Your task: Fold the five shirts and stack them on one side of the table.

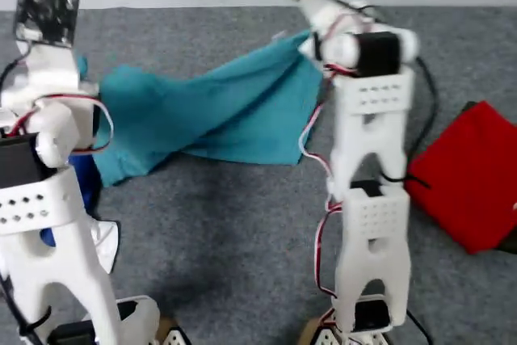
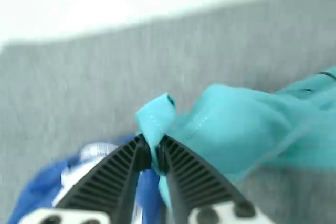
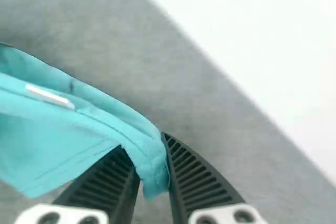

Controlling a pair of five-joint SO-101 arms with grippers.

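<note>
A teal shirt hangs stretched between the two arms, lifted above the grey table. My left gripper is shut on one teal corner at the left side of the table. My right gripper is shut on the opposite edge of the teal shirt near the table's far side. In the high view the right gripper holds the cloth at the upper middle. A blue shirt lies under the left arm, partly hidden by it.
A folded red shirt lies at the right edge of the table. White cloth shows beside the left arm's base. Both arm bases stand at the near edge. A pale wall borders the table's far side.
</note>
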